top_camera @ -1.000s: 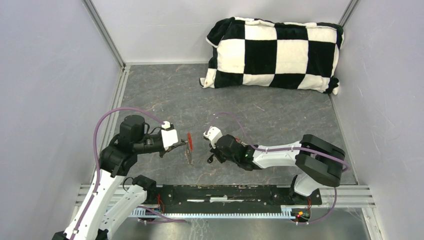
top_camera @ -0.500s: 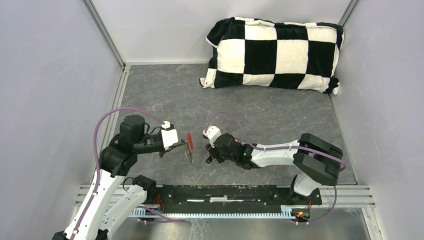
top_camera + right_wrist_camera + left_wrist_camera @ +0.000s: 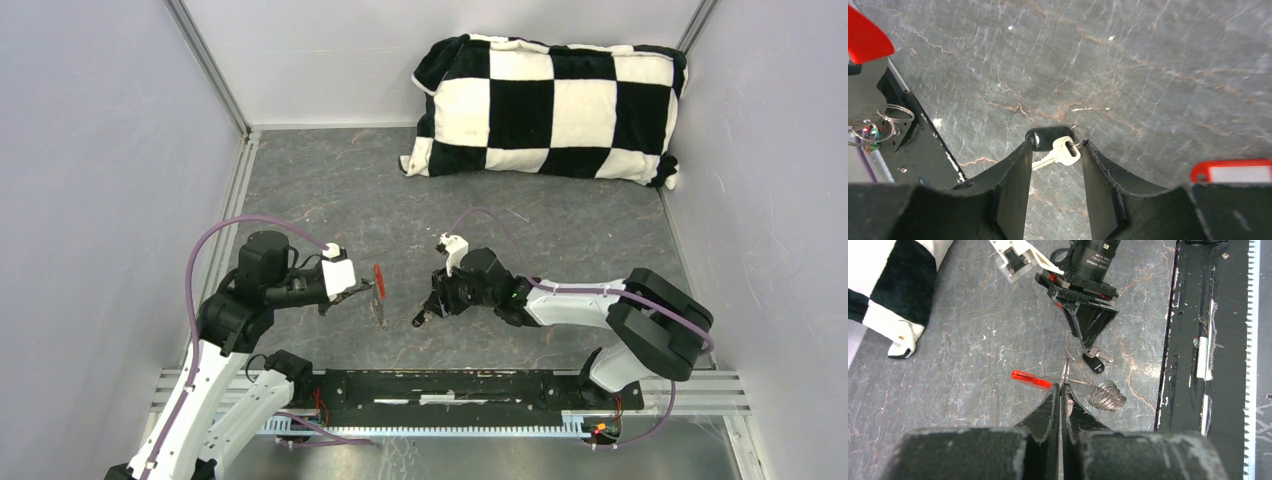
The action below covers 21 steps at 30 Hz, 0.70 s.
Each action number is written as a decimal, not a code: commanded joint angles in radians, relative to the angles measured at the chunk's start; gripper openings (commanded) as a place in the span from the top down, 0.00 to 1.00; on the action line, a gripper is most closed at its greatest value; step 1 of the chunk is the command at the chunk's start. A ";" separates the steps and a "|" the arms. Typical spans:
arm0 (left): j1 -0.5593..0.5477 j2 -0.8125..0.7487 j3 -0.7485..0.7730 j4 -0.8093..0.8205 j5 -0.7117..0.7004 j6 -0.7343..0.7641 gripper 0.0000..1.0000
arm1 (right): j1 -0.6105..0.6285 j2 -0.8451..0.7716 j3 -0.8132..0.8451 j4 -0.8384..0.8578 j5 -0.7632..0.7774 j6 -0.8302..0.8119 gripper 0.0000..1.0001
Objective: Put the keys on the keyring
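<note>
My left gripper (image 3: 1062, 386) is shut on a thin silver ring of the keyring. The keyring's red fob (image 3: 1030, 380) sticks out to its left and its coil of rings (image 3: 1107, 396) lies to its right. In the top view the fob (image 3: 378, 278) stands just right of the left gripper (image 3: 362, 292). The keys (image 3: 1055, 147), one dark-headed and one silver, sit between my right gripper's fingertips (image 3: 1054, 145), not yet gripped, low at the table. They lie just beyond the keyring (image 3: 1096, 361). A red rectangular tag (image 3: 1233, 170) shows partly hidden at the right wrist view's lower edge.
A black-and-white chequered pillow (image 3: 545, 105) lies at the back right. A black rail (image 3: 460, 385) runs along the table's near edge, close to both grippers. Grey walls stand on the left and right.
My right arm's wrist has swung to the right and back, while its fingertips stayed at the keys. The left gripper and keyring have not moved.
</note>
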 commanded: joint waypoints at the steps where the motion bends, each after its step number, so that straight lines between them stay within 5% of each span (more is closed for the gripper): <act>1: -0.001 -0.009 0.025 0.046 0.011 0.019 0.98 | -0.002 0.055 0.004 0.038 -0.097 0.109 0.54; 21: 0.000 -0.012 0.036 0.035 0.020 0.033 0.98 | -0.001 0.159 0.083 -0.025 -0.027 0.128 0.63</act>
